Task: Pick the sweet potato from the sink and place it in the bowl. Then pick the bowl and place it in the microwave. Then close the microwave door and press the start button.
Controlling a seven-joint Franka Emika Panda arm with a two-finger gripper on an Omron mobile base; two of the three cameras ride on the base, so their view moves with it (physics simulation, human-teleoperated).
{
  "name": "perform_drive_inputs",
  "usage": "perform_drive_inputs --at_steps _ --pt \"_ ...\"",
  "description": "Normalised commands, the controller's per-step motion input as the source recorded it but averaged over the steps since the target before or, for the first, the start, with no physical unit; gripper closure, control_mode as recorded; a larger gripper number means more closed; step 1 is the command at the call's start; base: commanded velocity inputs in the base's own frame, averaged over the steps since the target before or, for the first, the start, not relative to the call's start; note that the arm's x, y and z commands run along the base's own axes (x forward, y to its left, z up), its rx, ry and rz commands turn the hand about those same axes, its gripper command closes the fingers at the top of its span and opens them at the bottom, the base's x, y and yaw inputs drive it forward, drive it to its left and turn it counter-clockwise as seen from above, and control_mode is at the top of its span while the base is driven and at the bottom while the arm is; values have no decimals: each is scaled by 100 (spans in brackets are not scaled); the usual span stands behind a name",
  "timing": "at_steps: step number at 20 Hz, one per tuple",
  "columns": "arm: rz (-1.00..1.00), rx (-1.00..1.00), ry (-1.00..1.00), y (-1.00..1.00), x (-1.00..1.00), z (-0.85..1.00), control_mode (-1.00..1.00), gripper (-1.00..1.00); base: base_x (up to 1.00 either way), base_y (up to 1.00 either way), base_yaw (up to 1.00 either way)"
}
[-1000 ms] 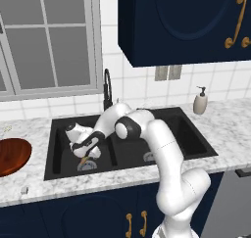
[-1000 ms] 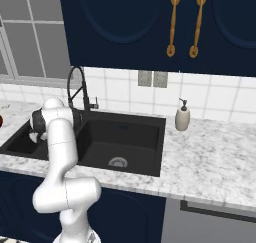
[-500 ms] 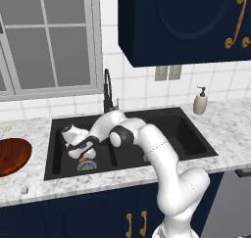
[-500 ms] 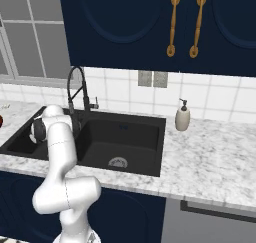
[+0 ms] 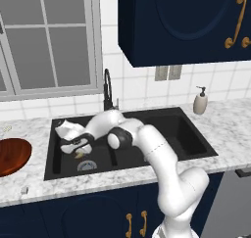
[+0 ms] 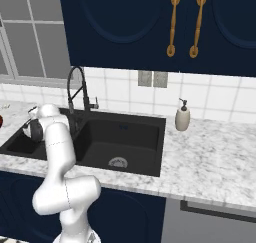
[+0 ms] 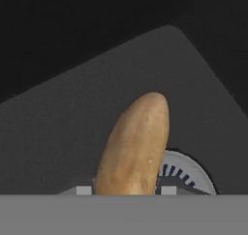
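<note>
**Inspector:** Start with the room and the surface, please.

**Operator:** I am looking at a rendered kitchen: white wall tiles, navy cabinets with brass handles (image 6: 172, 23) above and below, a grey-framed window (image 5: 46, 38) at the left. The speckled white marble counter (image 6: 215, 162) is carrying a cream soap dispenser (image 6: 182, 116) to the right of the black matte double-basin sink (image 5: 162, 115), with the dark curved faucet (image 5: 108, 87) standing behind the divider.

**Inspector:** Where is the task standing?

**Operator:** In my judgement it is standing at the first pick. The small tan-orange sweet potato (image 7: 135, 144) is lying on the floor of the sink's left basin, just behind the round silver drain (image 7: 186, 176). The wide reddish-brown wooden bowl (image 5: 11, 156) is sitting on the counter left of the sink, with nothing in it as far as I am seeing.

**Inspector:** And the gripper?

**Operator:** The white arm's two-finger gripper (image 5: 78, 151) is reaching low into that left basin, right over the potato. I cannot tell whether the jaws are clasping it or standing free.

**Inspector:** Remaining work?

**Operator:** Lifting the potato, bowling it, carrying the bowl to the microwave, closing the door, pressing start: all of it outstanding.
</note>
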Motion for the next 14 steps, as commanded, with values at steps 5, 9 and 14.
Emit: perform_drive_inputs --at_steps 5,9,14 --pt "12 0 -22 0 -98 100 -100 100 0 0 0" --pt "19 7 -12 0 -100 100 -100 100 0 0 0" --pt "16 17 -2 8 -96 100 -100 100 0 0 0"
